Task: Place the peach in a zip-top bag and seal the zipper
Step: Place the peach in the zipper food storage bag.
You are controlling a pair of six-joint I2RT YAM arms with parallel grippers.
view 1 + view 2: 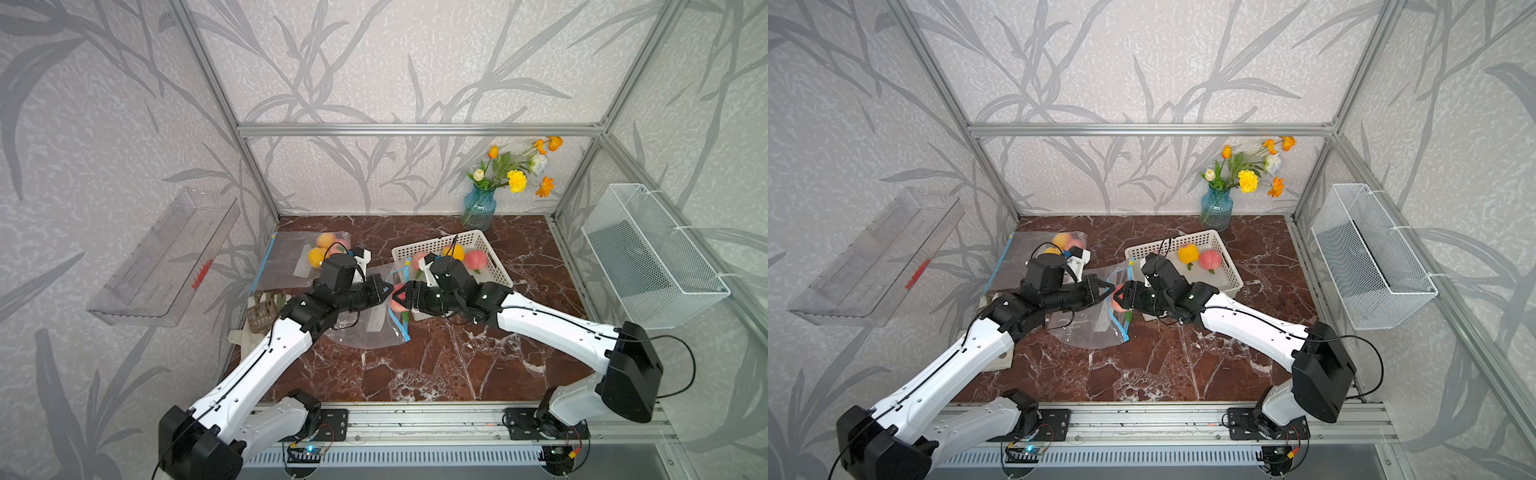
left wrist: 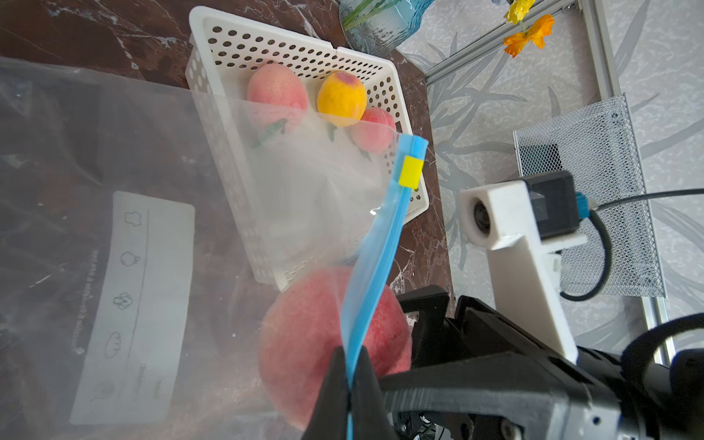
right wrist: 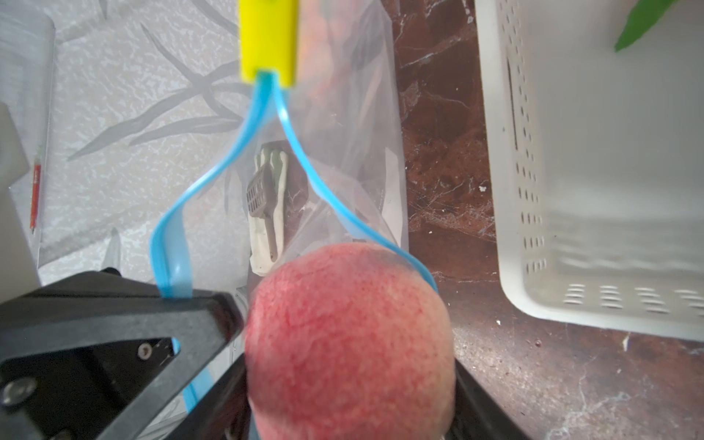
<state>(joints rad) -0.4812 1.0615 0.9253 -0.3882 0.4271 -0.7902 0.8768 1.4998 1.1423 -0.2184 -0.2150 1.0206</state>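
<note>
Peach in outstretched right gripper (left gripper pinches zipper).

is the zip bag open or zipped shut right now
Open: in the right wrist view the bag shows its blue zipper tracks spread apart below the yellow slider, with the peach at the gap.

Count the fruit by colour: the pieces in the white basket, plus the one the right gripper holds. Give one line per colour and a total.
Pink peaches: 3, two in the white basket, plus the held peach in the right gripper.
Yellow fruit: 1, in the basket.
Total: 4
</note>
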